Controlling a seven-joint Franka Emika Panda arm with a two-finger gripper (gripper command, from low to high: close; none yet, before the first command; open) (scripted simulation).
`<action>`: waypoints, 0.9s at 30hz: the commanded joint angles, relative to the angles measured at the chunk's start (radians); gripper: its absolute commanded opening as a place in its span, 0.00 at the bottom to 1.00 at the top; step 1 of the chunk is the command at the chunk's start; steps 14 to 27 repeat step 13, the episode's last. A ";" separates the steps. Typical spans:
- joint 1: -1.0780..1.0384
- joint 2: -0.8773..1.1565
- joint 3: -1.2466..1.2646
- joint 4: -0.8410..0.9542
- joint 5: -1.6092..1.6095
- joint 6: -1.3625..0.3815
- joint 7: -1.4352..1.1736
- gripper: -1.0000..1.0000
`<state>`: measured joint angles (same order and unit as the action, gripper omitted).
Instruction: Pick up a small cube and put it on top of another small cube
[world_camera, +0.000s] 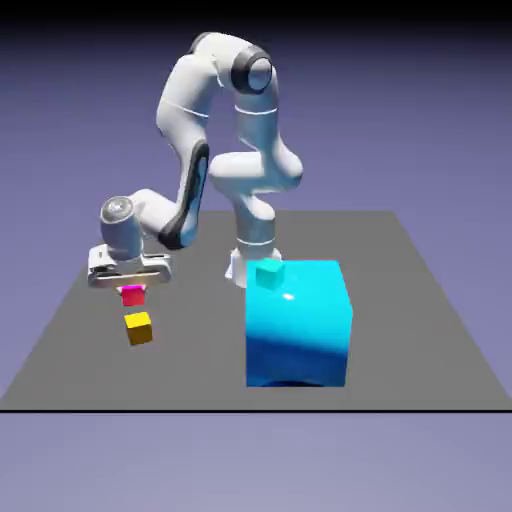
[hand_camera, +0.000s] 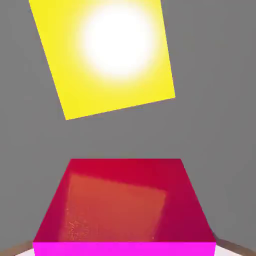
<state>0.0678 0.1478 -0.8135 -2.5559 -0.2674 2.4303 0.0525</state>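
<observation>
Gripping the pink cube (world_camera: 133, 295) between its fingers, the hand (world_camera: 131, 287) has it near the yellow cube (world_camera: 139, 328), which sits turned at an angle to it. To my eye, coming in too low could knock the yellow one aside, and letting go off-centre could tip the pink one off. I can't spot any writing.

A plain blue-violet backdrop darkens to black along the top, behind a dark grey tabletop (world_camera: 400, 350).
</observation>
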 joint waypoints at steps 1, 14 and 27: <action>0.008 -0.019 0.023 0.026 -0.006 -0.043 0.021 0.00; -0.054 0.098 0.129 0.039 0.076 0.049 -0.002 1.00; -0.054 0.098 0.129 0.039 0.076 0.049 -0.002 1.00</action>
